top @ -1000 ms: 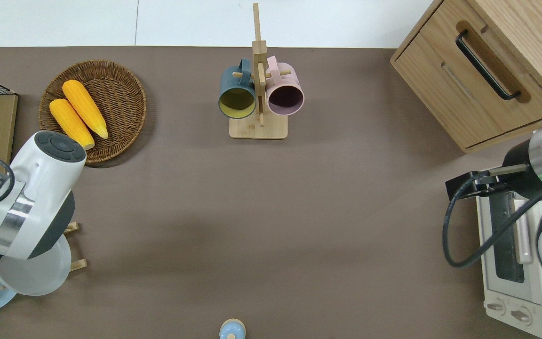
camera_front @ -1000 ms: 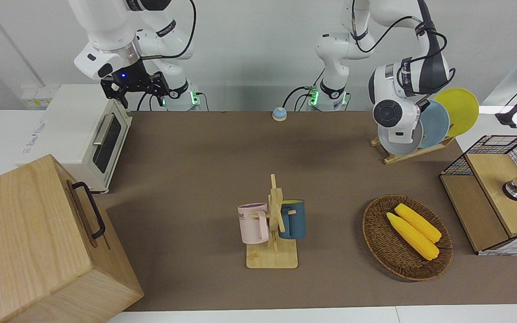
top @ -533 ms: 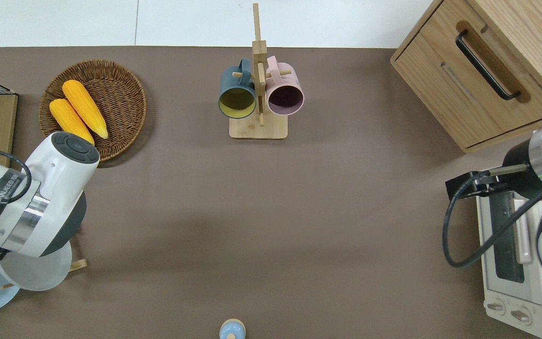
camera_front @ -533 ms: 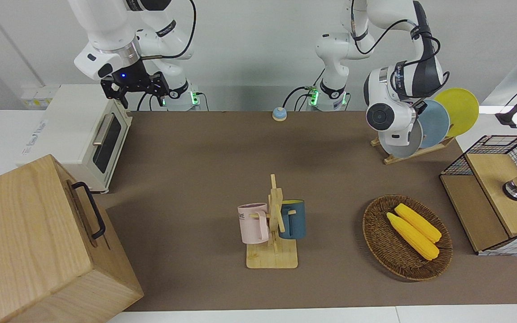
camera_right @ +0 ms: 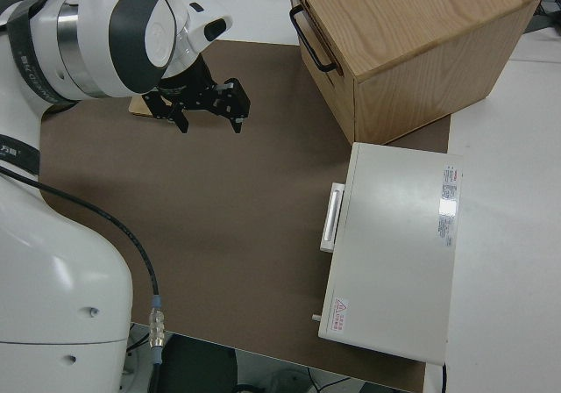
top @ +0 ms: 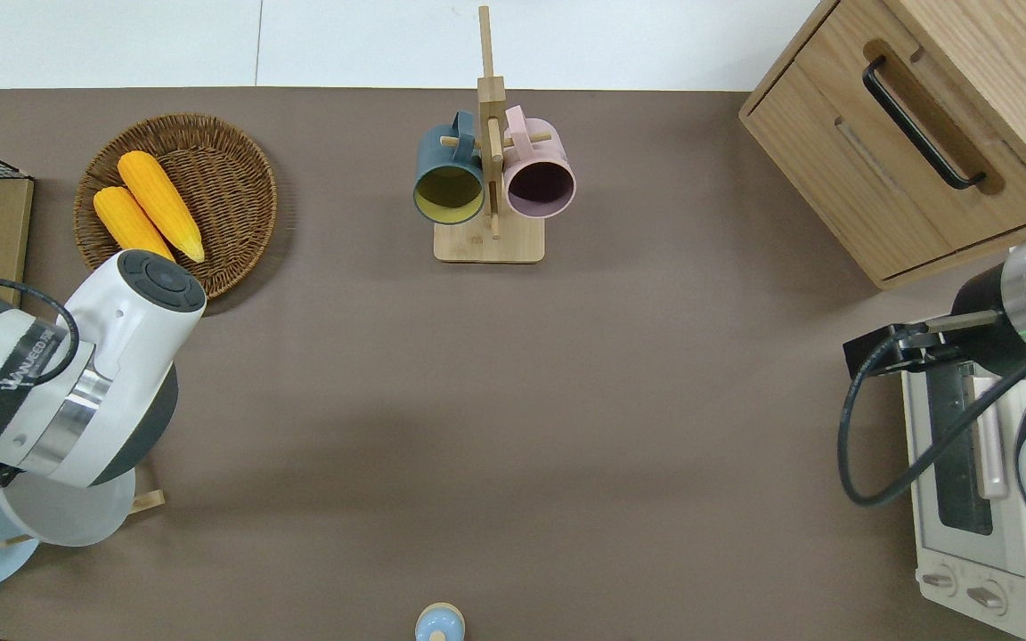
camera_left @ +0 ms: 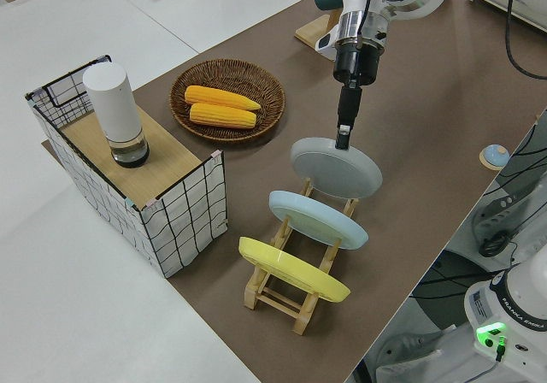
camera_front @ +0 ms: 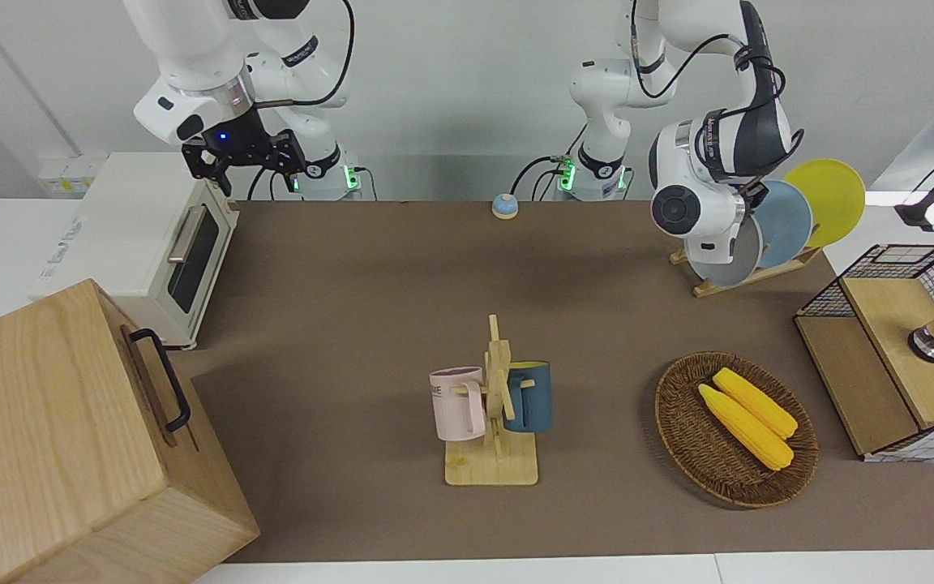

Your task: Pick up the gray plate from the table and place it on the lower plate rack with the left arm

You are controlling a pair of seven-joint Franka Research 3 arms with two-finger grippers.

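Note:
The gray plate (camera_left: 335, 167) leans in the slot of the lower plate rack (camera_left: 291, 302) that is farthest from the robots, at the left arm's end of the table (camera_front: 353, 284). My left gripper (camera_left: 343, 135) comes in at a slant and is shut on the plate's upper rim. In the front view the plate (camera_front: 728, 258) shows below the left wrist, which hides the gripper. In the overhead view about half of the plate shows beside the arm. My right arm is parked, its gripper (camera_right: 208, 110) open.
A light-blue plate (camera_left: 318, 219) and a yellow plate (camera_left: 291, 269) fill the rack's other slots. A wicker basket (camera_front: 678, 422) of corn, a wire-sided box (camera_front: 889, 357), a mug tree (camera_front: 495, 405), a bell (camera_front: 504, 206), a toaster oven (camera_front: 143, 235) and a wooden cabinet (camera_front: 70, 438) stand around.
The left arm's wrist has swung slightly toward the table's middle. The gray plate has stayed in the rack slot. The right arm has not moved.

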